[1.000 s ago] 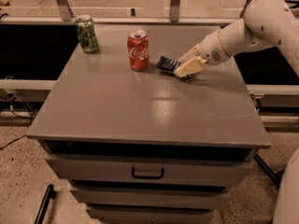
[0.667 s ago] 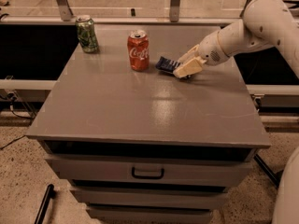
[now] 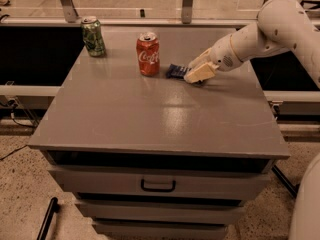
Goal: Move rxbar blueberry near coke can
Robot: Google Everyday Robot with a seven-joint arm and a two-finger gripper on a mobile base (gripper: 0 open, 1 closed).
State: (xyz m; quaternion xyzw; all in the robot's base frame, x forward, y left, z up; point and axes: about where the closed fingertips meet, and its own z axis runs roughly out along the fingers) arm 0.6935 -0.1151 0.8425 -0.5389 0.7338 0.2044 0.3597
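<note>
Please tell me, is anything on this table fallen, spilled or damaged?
Nothing stands out. The red can and the green can stand upright, with no spill visible. The blue snack bar lies flat beside the red can, with the gripper at its other end.

Cream claw (image 3: pixel 194 76) at navy rxbar blueberry (image 3: pixel 175 71).
</note>
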